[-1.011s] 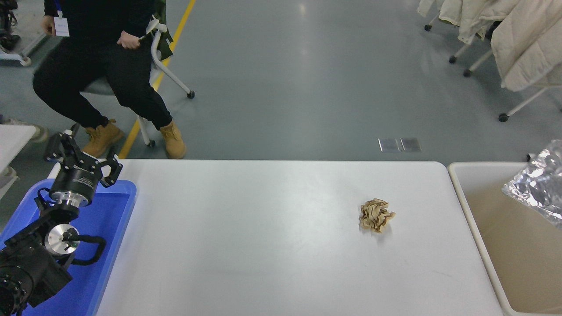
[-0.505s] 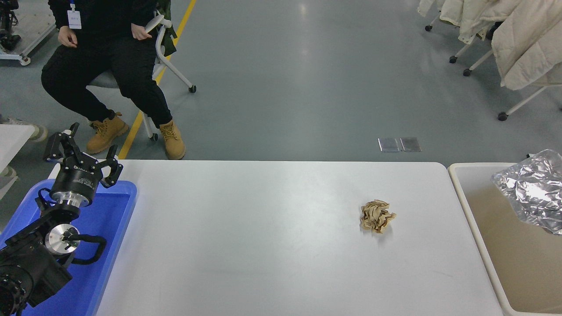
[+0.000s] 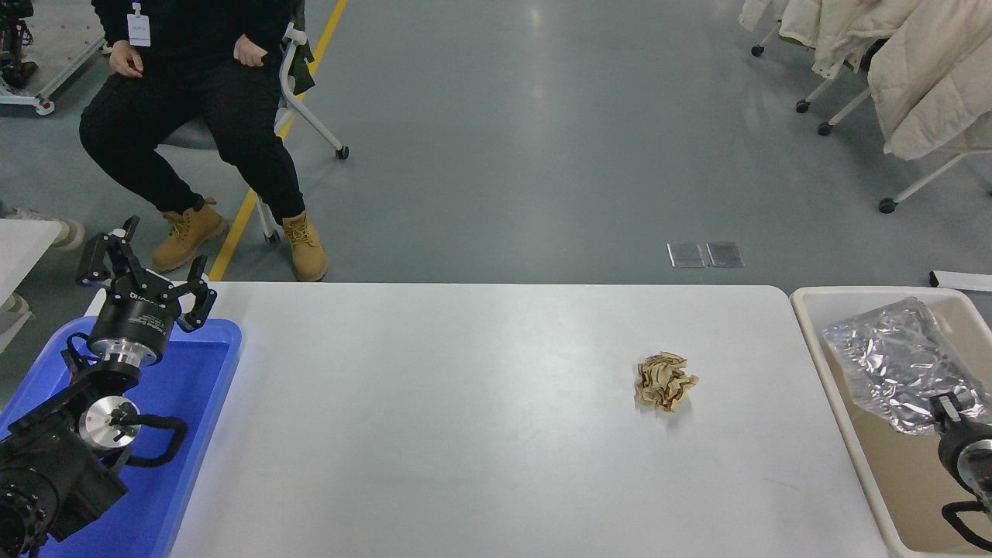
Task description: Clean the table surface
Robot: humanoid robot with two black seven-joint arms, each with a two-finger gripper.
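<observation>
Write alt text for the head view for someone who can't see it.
A crumpled brown paper wad lies alone on the white table. At right, the right gripper holds crinkled foil over a beige bin; the left gripper hangs parked over a blue tray.

Counts, placed vs. the table surface (image 3: 465, 434): 1 crumpled brown paper wad (image 3: 665, 381) on it, right of centre. 1 blue tray (image 3: 198, 434) at left edge. 1 beige bin (image 3: 833, 403) at right edge w/ 1 foil sheet (image 3: 891, 360). 2 grippers: left gripper (image 3: 143, 271), right gripper (image 3: 957, 411). 1 person (image 3: 194, 101) beyond far-left corner.
</observation>
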